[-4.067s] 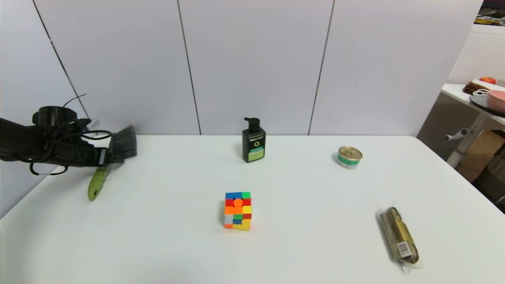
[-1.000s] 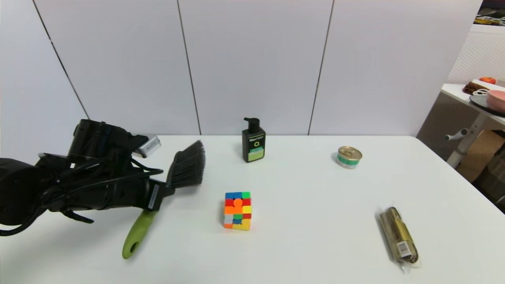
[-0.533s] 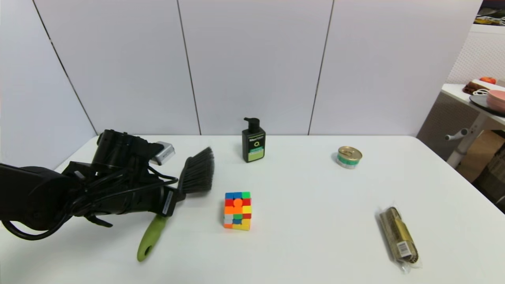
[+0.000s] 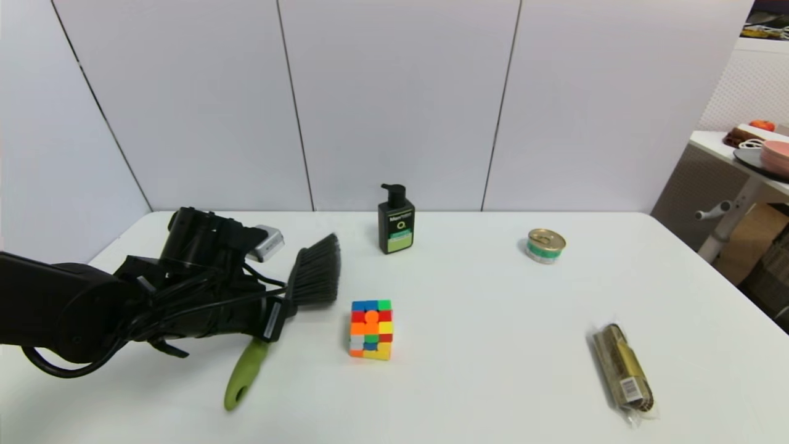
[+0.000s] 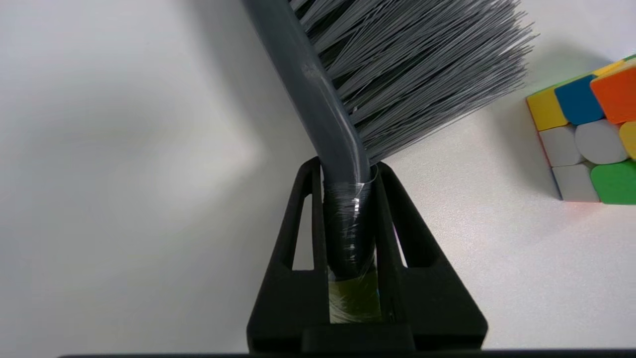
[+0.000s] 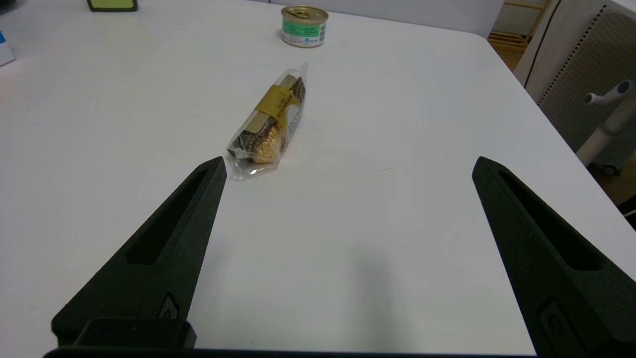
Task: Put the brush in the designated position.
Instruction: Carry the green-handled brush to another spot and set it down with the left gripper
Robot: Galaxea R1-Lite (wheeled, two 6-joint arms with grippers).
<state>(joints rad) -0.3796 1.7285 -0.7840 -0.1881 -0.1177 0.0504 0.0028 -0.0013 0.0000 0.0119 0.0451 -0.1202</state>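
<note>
The brush (image 4: pixel 294 295) hangs above the left half of the white bench (image 4: pixel 481 382), clamped at its dark grey neck by the left gripper (image 5: pixel 348 199), whose fingers (image 5: pixel 397 219) press both sides of it. Its bristles point to about 1 o'clock and the olive-green handle slants down to 7 o'clock. A coloured puzzle cube (image 4: pixel 371 329) sits just beside the bristles at 4 o'clock, apart from them. A black pump bottle (image 4: pixel 396 221) stands farther off at 1 o'clock, with a small tin (image 4: pixel 546 245) at 3 o'clock. The right gripper (image 6: pixel 348 166) hovers over the right side with fingers spread wide, near a wrapped snack pack (image 6: pixel 271 127).
</note>
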